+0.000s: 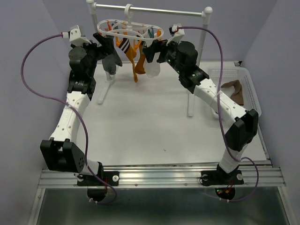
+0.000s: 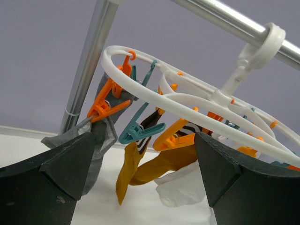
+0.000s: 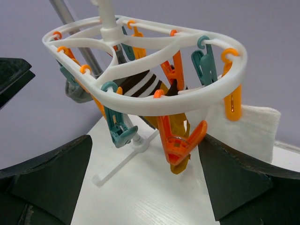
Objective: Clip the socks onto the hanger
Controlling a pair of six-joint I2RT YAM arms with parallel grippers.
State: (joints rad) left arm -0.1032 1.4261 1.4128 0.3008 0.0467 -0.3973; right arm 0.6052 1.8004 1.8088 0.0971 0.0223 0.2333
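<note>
Right now, both arms up at the hanger point(image 1: 127, 32), one on each side of it, neither with anything in its grasp. At the left end, the left gripper point(image 2: 145, 136) with jaws spread wide, its dark fingers point(image 2: 56, 173) framing the dangling clips from below and nothing between them. At the right end, the right gripper point(image 3: 145, 140) likewise wide apart, close under the near curve of the white ring, clamped on nothing. Hanger hooked by its white top hook over the metal rail point(image 1: 159, 8) of the stand at the far side of the table point(image 1: 140, 126). On the clips: a grey sock point(image 2: 107, 133) pinched by an orange clip point(image 2: 108, 101) at the left end; two mustard-orange socks with brown-and-white striped cuffs point(image 3: 140, 86) under the middle of the ring; a white sock point(image 3: 253, 131) at the right end, just behind another orange clip point(image 3: 233, 101), though whether pinched there, hard to tell. A teal clip point(image 3: 117, 129) hanging bare at the near rim, close in front of the right wrist camera. Off to the right, a white perforated basket point(image 1: 225, 72) on the table, one brownish sock point(image 1: 234, 91) lying inside it, well apart from both grippers
</note>
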